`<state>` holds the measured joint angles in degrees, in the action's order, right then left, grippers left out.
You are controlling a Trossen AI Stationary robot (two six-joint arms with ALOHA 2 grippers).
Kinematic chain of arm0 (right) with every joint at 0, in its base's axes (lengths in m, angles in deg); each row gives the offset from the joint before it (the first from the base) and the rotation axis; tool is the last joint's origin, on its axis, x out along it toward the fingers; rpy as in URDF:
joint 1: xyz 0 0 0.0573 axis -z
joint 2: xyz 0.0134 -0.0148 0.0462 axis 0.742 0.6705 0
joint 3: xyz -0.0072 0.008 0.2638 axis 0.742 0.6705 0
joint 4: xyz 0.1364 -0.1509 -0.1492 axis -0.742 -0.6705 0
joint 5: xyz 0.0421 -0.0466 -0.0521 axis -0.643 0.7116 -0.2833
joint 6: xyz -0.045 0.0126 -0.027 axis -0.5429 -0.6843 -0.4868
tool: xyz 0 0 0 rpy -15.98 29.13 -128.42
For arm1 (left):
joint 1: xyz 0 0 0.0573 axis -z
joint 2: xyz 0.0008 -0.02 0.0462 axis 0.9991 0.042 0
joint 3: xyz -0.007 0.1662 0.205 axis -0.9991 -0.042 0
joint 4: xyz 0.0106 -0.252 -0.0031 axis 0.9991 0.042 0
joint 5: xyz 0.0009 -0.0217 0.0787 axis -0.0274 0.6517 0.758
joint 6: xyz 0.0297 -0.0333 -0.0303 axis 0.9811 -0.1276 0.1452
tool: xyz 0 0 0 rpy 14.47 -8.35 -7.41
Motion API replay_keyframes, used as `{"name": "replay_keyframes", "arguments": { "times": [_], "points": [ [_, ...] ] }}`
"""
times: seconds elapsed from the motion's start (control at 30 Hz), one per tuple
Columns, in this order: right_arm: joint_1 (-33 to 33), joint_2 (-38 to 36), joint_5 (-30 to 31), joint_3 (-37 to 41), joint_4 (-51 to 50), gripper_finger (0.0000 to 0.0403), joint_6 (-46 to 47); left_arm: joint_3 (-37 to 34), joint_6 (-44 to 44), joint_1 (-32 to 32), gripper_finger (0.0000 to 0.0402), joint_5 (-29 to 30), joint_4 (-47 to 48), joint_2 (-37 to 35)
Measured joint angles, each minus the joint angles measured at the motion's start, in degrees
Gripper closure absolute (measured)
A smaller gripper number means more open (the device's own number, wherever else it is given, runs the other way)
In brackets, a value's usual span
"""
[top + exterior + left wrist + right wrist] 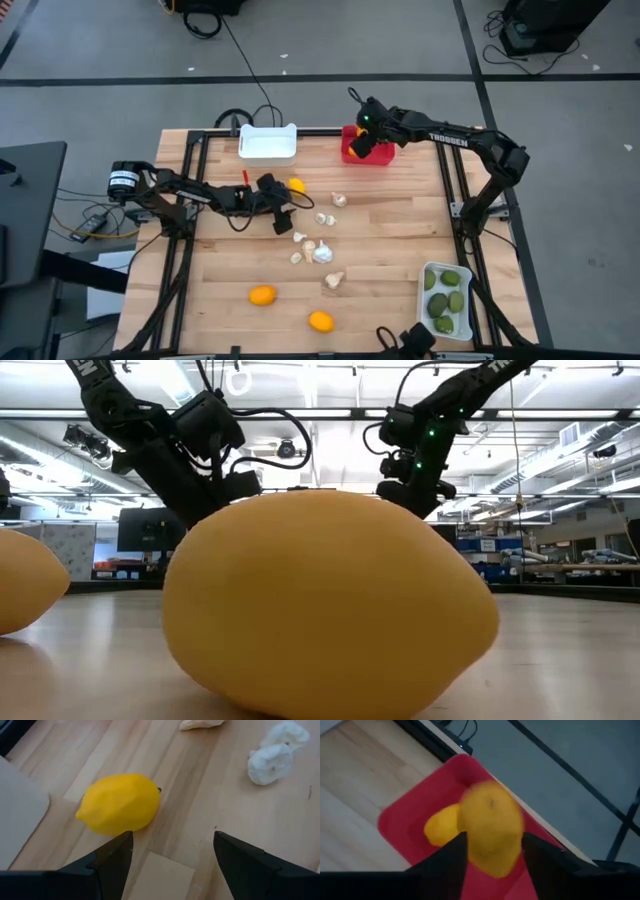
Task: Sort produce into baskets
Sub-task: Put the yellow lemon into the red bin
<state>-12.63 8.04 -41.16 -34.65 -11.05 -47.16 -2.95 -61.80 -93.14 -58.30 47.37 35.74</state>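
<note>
Orange citrus (320, 610) fills low cam; my right gripper (492, 852), fingers apart, drops lemon (491, 827) into red basket (405, 827); left gripper (172, 857) open by yellow lemon (120, 802), grab nxt.

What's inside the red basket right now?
In the right wrist view, the red basket holds one yellow citrus fruit lying on its floor. A second yellow fruit sits between the right tool fingers above it, hiding part of the floor.
</note>
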Motion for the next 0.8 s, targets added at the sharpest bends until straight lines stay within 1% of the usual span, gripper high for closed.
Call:
{"name": "replay_keyframes", "arguments": {
  "times": [0.1, 0.17, 0.23, 0.3, 0.47, 0.57, 0.73, 0.8],
  "points": [
    [-1.2, 0.0, -0.7, 0.0, -0.1, 0.0146, 2.1, 0.0, -1.2, -0.5, 0.0119, 0.2, 0.0, 0.0],
    [-2.7, 0.0, -3.1, 0.0, 0.1, 0.0119, 3.8, 0.0, -1.9, -0.9, 0.0119, 1.3, 0.0, 0.0],
    [-4.6, 0.0, -5.8, 0.0, 0.6, 0.0098, 6.1, 0.0, -2.2, -1.2, 0.0119, 3.2, 0.1, 0.0],
    [-6.7, 0.0, -7.9, 0.0, 1.8, 0.0084, 7.3, 0.0, -2.3, -2.0, 0.0119, 3.6, 0.8, 0.0],
    [-12.9, 0.3, -9.5, 0.0, 6.4, 0.0075, 7.4, 0.0, -3.2, -5.4, 0.0119, 3.3, 3.9, 0.0],
    [-15.8, 2.1, -12.1, 0.0, 11.3, 0.0078, 7.7, 0.0, 0.0, -7.4, 0.0120, 1.8, 3.3, 0.0],
    [-18.1, 8.8, -18.6, 0.0, 20.0, 0.0079, 9.9, 0.0, 6.1, -9.1, 0.0129, -6.8, -4.0, 0.7],
    [-18.5, 11.2, -19.9, -0.7, 20.9, 0.0079, 10.2, 0.0, 7.3, -9.2, 0.0134, -9.5, -6.6, 2.0]
  ]
}}
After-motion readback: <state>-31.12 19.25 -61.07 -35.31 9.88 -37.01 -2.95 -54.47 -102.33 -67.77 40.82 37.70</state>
